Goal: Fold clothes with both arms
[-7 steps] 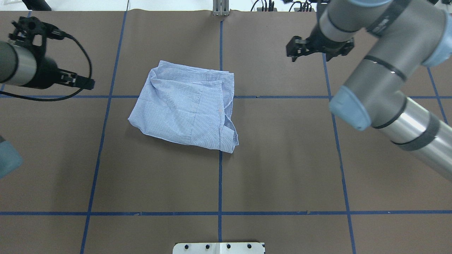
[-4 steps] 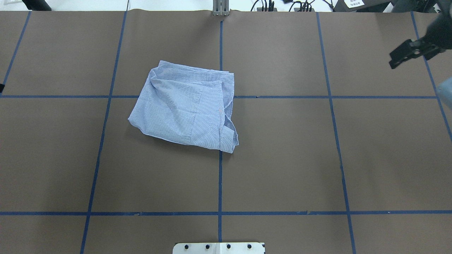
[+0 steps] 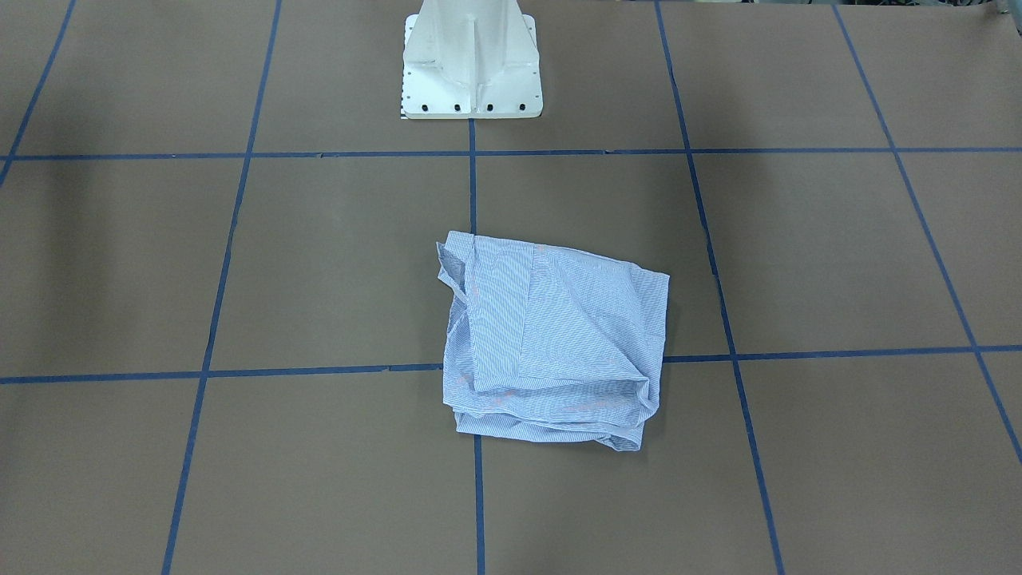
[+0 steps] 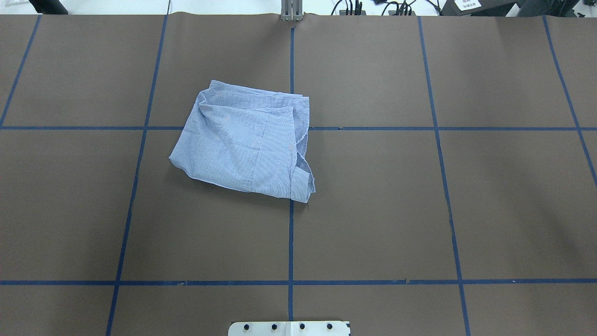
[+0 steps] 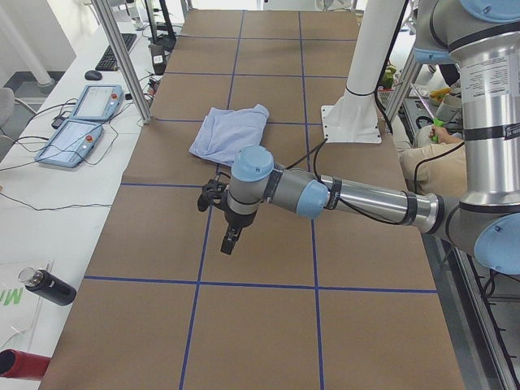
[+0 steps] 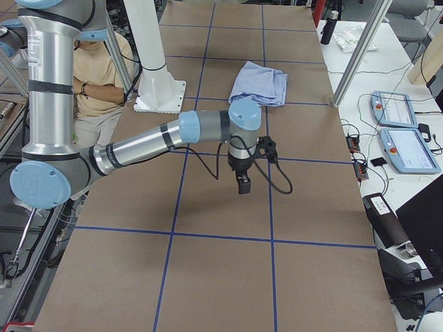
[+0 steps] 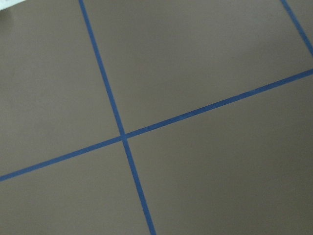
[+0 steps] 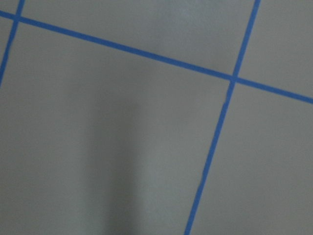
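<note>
The blue-and-white striped shirt [image 4: 242, 140] lies folded into a rough square on the brown table cover, left of centre in the overhead view and slightly right of centre in the front-facing view [image 3: 551, 343]. Nothing touches it. Neither arm shows in those two views. My left gripper [image 5: 230, 241] hangs over bare table toward the left end, well away from the shirt [image 5: 227, 134]. My right gripper [image 6: 242, 183] hangs over bare table toward the right end, away from the shirt [image 6: 258, 84]. I cannot tell whether either is open or shut. Both wrist views show only table and blue tape.
The white pedestal base [image 3: 471, 56] stands at the robot's side of the table. Teach pendants [image 5: 81, 122] lie on a side bench, beside aluminium posts [image 5: 122, 57]. A seated person [image 6: 97, 76] is behind the pedestal. A dark bottle [image 5: 49, 288] lies off the left end.
Both arms have swung outward and left the overhead view, the left to the left, the right to the right. The shirt has not moved.
</note>
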